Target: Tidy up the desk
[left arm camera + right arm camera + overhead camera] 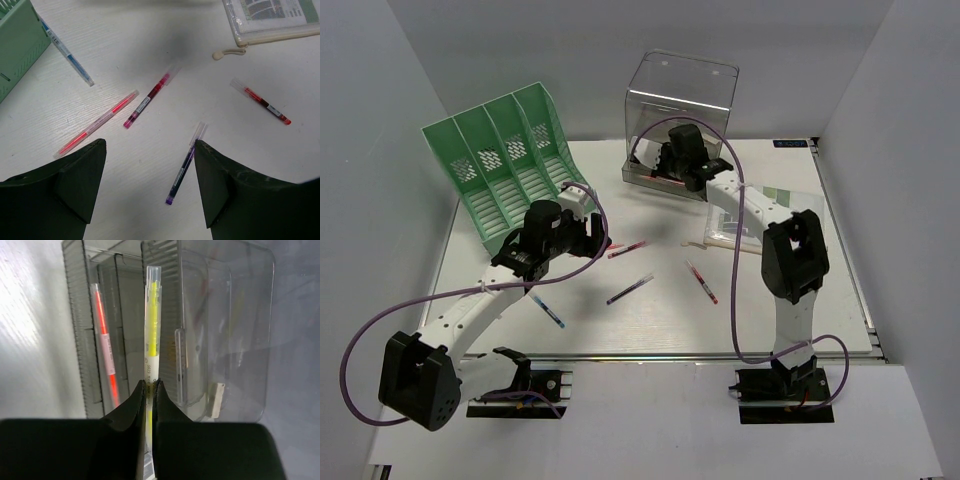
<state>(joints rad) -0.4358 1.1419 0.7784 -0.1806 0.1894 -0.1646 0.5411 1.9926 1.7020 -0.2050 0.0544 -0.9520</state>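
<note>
The desk (650, 325) is a white tabletop with several pens scattered across its middle. My left gripper (150, 145) hovers open over them. A purple pen (184, 167) lies on the desk just inside its right finger, untouched. A red pen (97, 122), a maroon pen (147, 102), another red pen (262, 102) and a blue pen (67, 52) lie around it. My right gripper (150, 385) is shut on a yellow pen (152, 325), held over the pulled-out drawer of the clear drawer box (225, 340). A red pen (106, 350) lies in that drawer.
A green slotted file rack (505, 160) stands at the back left, close to the left arm. The clear drawer box (685, 95) stands at the back centre. A clear zip pouch with papers (745, 225) lies under the right arm. Grey walls enclose the desk.
</note>
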